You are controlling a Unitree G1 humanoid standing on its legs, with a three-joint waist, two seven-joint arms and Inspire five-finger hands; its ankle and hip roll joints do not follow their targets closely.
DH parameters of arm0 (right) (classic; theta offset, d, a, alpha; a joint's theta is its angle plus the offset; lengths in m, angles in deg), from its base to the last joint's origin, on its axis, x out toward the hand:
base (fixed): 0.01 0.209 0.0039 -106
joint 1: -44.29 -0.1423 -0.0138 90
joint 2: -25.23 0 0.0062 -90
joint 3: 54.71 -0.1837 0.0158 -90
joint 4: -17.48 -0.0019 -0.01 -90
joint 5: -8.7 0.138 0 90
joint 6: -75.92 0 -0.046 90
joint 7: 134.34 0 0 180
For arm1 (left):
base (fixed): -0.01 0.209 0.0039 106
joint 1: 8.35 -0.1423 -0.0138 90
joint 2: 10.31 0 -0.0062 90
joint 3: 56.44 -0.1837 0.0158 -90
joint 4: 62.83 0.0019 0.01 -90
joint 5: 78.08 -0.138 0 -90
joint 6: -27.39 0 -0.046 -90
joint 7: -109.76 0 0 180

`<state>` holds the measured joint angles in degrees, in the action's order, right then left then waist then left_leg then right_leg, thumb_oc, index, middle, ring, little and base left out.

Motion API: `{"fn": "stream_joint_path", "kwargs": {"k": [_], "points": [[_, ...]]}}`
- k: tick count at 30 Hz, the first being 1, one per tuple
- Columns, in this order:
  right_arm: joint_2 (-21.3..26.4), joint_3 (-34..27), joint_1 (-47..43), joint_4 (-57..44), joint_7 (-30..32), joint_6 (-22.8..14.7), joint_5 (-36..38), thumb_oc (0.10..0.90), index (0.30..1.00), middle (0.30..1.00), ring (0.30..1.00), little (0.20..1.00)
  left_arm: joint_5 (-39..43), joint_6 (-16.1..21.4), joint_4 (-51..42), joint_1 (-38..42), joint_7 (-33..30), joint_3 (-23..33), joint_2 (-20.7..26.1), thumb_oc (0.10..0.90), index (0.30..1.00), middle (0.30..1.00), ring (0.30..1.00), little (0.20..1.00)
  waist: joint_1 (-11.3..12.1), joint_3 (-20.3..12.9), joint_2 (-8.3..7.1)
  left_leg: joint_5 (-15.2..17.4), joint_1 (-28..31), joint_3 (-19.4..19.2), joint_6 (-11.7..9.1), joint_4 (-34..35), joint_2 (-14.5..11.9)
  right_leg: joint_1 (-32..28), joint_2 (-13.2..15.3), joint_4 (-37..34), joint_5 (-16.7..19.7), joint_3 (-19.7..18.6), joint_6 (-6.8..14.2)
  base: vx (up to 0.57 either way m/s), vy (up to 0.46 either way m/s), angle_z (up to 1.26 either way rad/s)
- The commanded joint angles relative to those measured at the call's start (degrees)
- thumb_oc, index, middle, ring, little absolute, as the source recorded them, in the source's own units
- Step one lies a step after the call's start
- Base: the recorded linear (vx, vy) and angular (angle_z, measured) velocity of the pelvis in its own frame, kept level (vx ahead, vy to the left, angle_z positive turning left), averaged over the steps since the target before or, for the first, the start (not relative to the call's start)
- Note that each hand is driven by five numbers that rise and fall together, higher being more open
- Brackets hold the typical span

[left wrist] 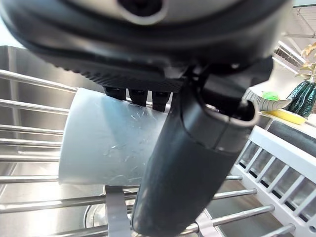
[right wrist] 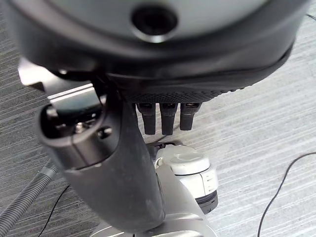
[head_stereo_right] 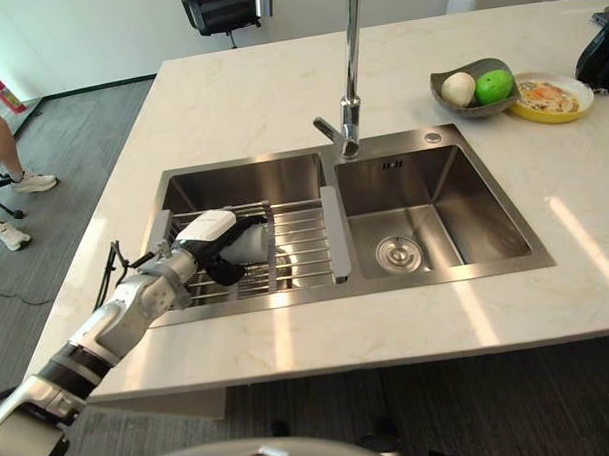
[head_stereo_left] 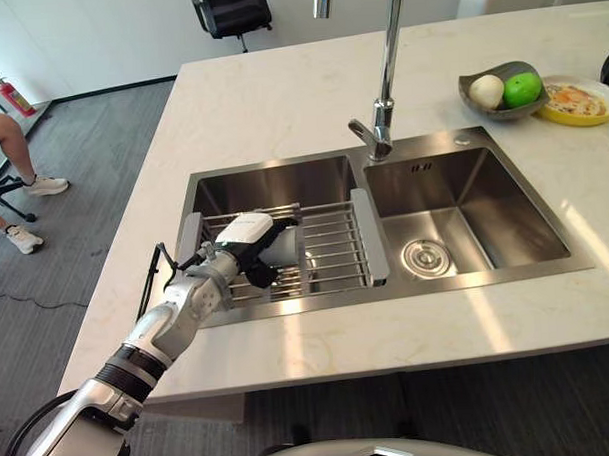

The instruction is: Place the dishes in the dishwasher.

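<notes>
Cup pickup from the sink rack.
The cup (left wrist: 106,140) is between the left hand's open fingers; closing them on it is needed next.

Head cameras look down on the sink (head_stereo_left: 384,225); wrist cameras sit close behind each hand
</notes>
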<state>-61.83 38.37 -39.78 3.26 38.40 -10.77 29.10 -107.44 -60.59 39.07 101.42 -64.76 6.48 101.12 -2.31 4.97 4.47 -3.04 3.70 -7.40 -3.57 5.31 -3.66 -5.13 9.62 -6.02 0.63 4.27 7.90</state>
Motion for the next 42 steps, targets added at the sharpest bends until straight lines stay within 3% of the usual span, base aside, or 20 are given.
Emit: {"fn": "stream_joint_path", "kwargs": {"k": [1, 2, 5, 15, 19, 22, 23, 24, 25, 26, 27, 28, 30, 32, 33, 35, 36, 37, 39, 42], "points": [[-0.03, 1.66, -1.88, 0.82, -1.02, 0.65, 0.32, 0.8, 0.9, 0.9, 0.9, 0.9, 0.38, -1.6, 5.2, 9.26, 2.08, -1.15, 0.2, 0.8, 0.9, 0.9, 0.9, 0.9, -0.12, 1.05, -1.47, 5.33, 1.52, -0.73, 1.12, -0.31, 1.32, -1.33, -1.01, 1.02, -1.85, -0.54, 1.31, 0.0, 0.0, 0.0], [-0.02, 1.76, -1.96, 0.88, -1.1, 0.66, 0.22, 0.8, 0.9, 0.9, 0.9, 0.9, 0.11, -1.65, 5.65, 9.46, 2.27, -1.52, 0.12, 0.8, 0.9, 0.9, 0.9, 0.9, -0.17, 1.12, -1.42, 5.34, 1.53, -0.75, 1.14, -0.31, 1.33, -1.3, -1.01, 1.02, -1.84, -0.54, 1.31, 0.0, -0.003, -0.04], [0.08, 1.98, -2.29, 1.03, -1.21, 0.71, 0.14, 0.8, 0.9, 0.9, 0.9, 0.9, -0.48, -1.67, 6.17, 10.18, 2.21, -2.55, 0.1, 0.4, 0.3, 0.3, 0.3, 0.3, -0.12, 1.31, -1.33, 5.31, 1.42, -0.73, 1.14, -0.31, 1.34, -1.2, -1.06, 1.02, -1.82, -0.55, 1.33, 0.0, -0.002, -0.03], [0.44, 2.52, -2.59, 0.85, -0.76, -0.11, 0.2, 0.8, 0.9, 0.9, 0.9, 0.9, -3.35, 1.12, 3.14, 13.29, 0.96, -6.37, 3.05, 0.4, 0.3, 0.3, 0.3, 0.3, 0.07, 1.49, -1.35, 4.93, 1.0, -0.73, 1.13, -0.31, 1.37, -1.02, -0.87, 1.02, -1.44, -0.16, 1.39, -0.01, 0.0, 0.0], [0.54, 2.71, -2.78, -0.2, -0.43, -0.88, -0.04, 0.8, 0.9, 0.9, 0.9, 0.9, -4.26, 3.08, -0.43, 12.75, -2.02, -5.13, 5.49, 0.4, 0.3, 0.3, 0.3, 0.3, 0.51, 1.49, -1.63, 5.18, 1.1, -0.45, 1.36, -0.31, 1.68, -1.45, -0.48, 1.02, -0.87, 0.08, 1.6, -0.01, 0.013, 0.0], [0.16, 3.25, -2.62, -2.04, -0.33, -1.99, -0.74, 0.8, 0.9, 0.9, 0.9, 0.9, -4.36, 6.04, -7.57, 9.91, -7.7, -0.89, 10.28, 0.4, 0.3, 0.3, 0.3, 0.3, 1.71, 2.01, -1.88, 4.81, 1.16, 0.25, 1.68, -0.31, 1.81, -0.44, 0.2, 3.27, 0.18, -0.47, 2.04, -0.07, 0.019, -0.03], [-0.09, 3.41, -2.55, -2.37, -0.22, -2.3, -0.71, 0.8, 0.9, 0.9, 0.9, 0.9, -3.92, 7.13, -9.95, 9.04, -10.03, 0.9, 11.36, 0.4, 0.3, 0.3, 0.3, 0.3, 1.9, 2.27, -2.1, 4.27, 0.48, 1.15, 1.7, -0.31, 1.76, 0.91, 0.45, 5.6, 1.12, -2.76, 2.82, -0.22, -0.062, 0.03], [-0.44, 3.52, -2.3, -2.65, 0.08, -3.05, 0.52, 0.8, 0.9, 0.9, 0.9, 0.9, -4.18, 8.24, -11.38, 10.11, -14.43, 0.78, 12.37, 0.4, 0.3, 0.3, 0.3, 0.3, 1.45, 2.37, -1.99, 2.99, -1.65, 5.3, 2.17, -0.31, 2.07, 2.98, -2.02, 10.93, 0.55, -13.04, 3.46, -0.16, -0.057, 0.06], [-0.44, 3.52, -2.3, -2.65, 0.08, -3.05, 0.52, 0.8, 0.9, 0.9, 0.9, 0.9, -4.18, 8.24, -11.38, 10.11, -14.43, 0.78, 12.37, 0.4, 0.3, 0.3, 0.3, 0.3, 1.45, 2.37, -1.99, 2.99, -1.65, 5.3, 2.17, -0.31, 2.07, 2.98, -2.02, 10.93, 0.55, -13.04, 3.46, -0.13, -0.045, 0.3], [-0.66, 2.98, -2.17, -2.6, 0.39, -3.31, 2.36, 0.8, 0.9, 0.9, 0.9, 0.9, -3.51, 8.74, -12.2, 11.32, -16.41, 0.26, 12.69, 0.4, 0.3, 0.3, 0.3, 0.3, 1.3, 2.07, -1.75, 2.42, -3.0, 8.76, 2.49, -0.81, 2.42, 2.29, -4.13, 12.76, -2.69, -18.96, 3.42, -0.09, -0.024, 0.85], [-0.71, 2.54, -2.16, -2.6, 0.85, -3.48, 3.99, 0.8, 0.9, 0.9, 0.9, 0.9, -2.63, 9.03, -13.43, 12.27, -17.81, 0.15, 12.76, 0.4, 0.3, 0.3, 0.3, 0.3, 1.27, 1.96, -1.5, 1.42, -4.54, 10.83, 2.59, -1.35, 2.44, 1.91, -5.25, 12.91, -4.46, -22.29, 2.75, -0.14, -0.061, 1.7], [-0.91, 2.53, -2.46, -2.52, 1.34, -3.78, 5.0, 0.8, 0.9, 0.9, 0.9, 0.9, -1.3, 9.49, -15.46, 12.35, -18.34, 1.08, 13.36, 0.4, 0.3, 0.3, 0.3, 0.3, 1.26, 2.05, -1.58, 0.76, -5.81, 13.04, 2.63, -1.95, 2.75, 1.27, -6.2, 12.95, -6.46, -22.97, 0.94, -0.17, -0.119, 2.15], [-1.62, 2.82, -2.27, -2.74, 1.82, -3.93, 5.87, 0.8, 0.9, 0.9, 0.9, 0.9, 0.95, 9.86, -19.19, 11.81, -19.65, 4.0, 14.64, 0.4, 0.3, 0.3, 0.3, 0.3, 2.02, 2.21, -2.02, -1.48, -9.15, 18.72, 2.24, -3.12, 4.45, -0.04, -7.82, 11.78, -9.29, -22.03, -1.95, -0.18, -0.199, 1.81], [-1.9, 2.23, -1.16, -2.57, 1.7, -4.26, 6.67, 0.8, 0.9, 0.9, 0.9, 0.9, 2.89, 10.39, -22.35, 11.91, -21.11, 7.07, 15.53, 0.4, 0.3, 0.3, 0.3, 0.3, 2.27, 2.55, -2.37, -5.48, -11.84, 24.4, -0.19, -2.28, 6.3, -0.94, -10.3, 11.31, -11.54, -20.22, -3.89, -0.24, -0.221, 1.99], [-1.75, 1.64, -0.78, -2.46, 1.96, -4.41, 6.3, 0.8, 0.9, 0.9, 0.9, 0.9, 5.31, 10.41, -23.68, 11.03, -22.79, 10.56, 15.07, 0.4, 0.3, 0.3, 0.3, 0.3, 2.14, 3.21, -2.52, -6.71, -14.16, 25.0, -1.49, -1.42, 7.04, -0.43, -10.69, 11.06, -11.3, -17.79, -4.35, -0.37, -0.114, 2.52], [-1.08, 0.42, -1.14, -2.2, 2.22, -4.32, 4.94, 0.8, 0.9, 0.9, 0.9, 0.9, 9.41, 10.82, -25.83, 8.19, -25.29, 18.49, 12.14, 0.4, 0.3, 0.3, 0.3, 0.3, 0.64, 3.4, -2.9, -4.24, -16.71, 17.63, -0.98, -1.21, 5.77, 1.04, -9.29, 10.77, -10.83, -12.19, -4.07, -0.4, 0.025, 2.63], [-1.38, -1.09, -0.64, -1.7, 2.31, -4.25, 4.64, 0.8, 0.9, 0.9, 0.9, 0.9, 12.15, 11.41, -26.56, 6.11, -26.33, 22.7, 9.84, 0.4, 0.3, 0.3, 0.3, 0.3, 0.07, 3.03, -3.63, -2.53, -16.16, 9.8, -0.79, -1.77, 3.18, 1.05, -7.48, 10.2, -10.51, -8.33, -3.35, -0.32, 0.13, 3.08], [-1.11, -3.12, 0.23, -0.59, 2.14, -4.02, 4.97, 0.8, 0.9, 0.9, 0.9, 0.9, 18.53, 13.16, -27.02, 2.21, -26.93, 29.08, 7.33, 0.4, 0.3, 0.3, 0.3, 0.3, 0.29, 2.45, -4.64, -1.4, -13.19, 5.35, -1.26, -3.58, 0.06, 0.17, -4.59, 9.01, -9.37, -3.64, -2.94, -0.19, 0.109, 2.59], [-1.16, -3.3, 0.42, -0.34, 1.77, -3.8, 4.92, 0.8, 0.9, 0.9, 0.9, 0.9, 20.82, 13.77, -27.34, 0.76, -26.98, 31.78, 6.15, 0.4, 0.3, 0.3, 0.3, 0.3, 0.12, 2.32, -4.82, -1.51, -12.17, 5.67, -1.62, -4.49, -1.19, -0.08, -3.64, 8.43, -8.5, -1.68, -3.01, -0.16, 0.124, 1.33], [-1.65, -3.76, 1.71, -0.08, -0.19, -2.93, 3.72, 0.8, 0.9, 0.9, 0.9, 0.9, 25.89, 14.99, -25.27, -2.49, -25.13, 35.43, 3.77, 0.4, 0.3, 0.3, 0.3, 0.3, -0.17, 1.22, -5.87, -1.37, -7.28, 2.9, -3.05, -5.18, -7.29, -0.24, -0.81, 8.65, -7.75, 3.76, -2.99, -0.14, 0.197, 1.04]]}}
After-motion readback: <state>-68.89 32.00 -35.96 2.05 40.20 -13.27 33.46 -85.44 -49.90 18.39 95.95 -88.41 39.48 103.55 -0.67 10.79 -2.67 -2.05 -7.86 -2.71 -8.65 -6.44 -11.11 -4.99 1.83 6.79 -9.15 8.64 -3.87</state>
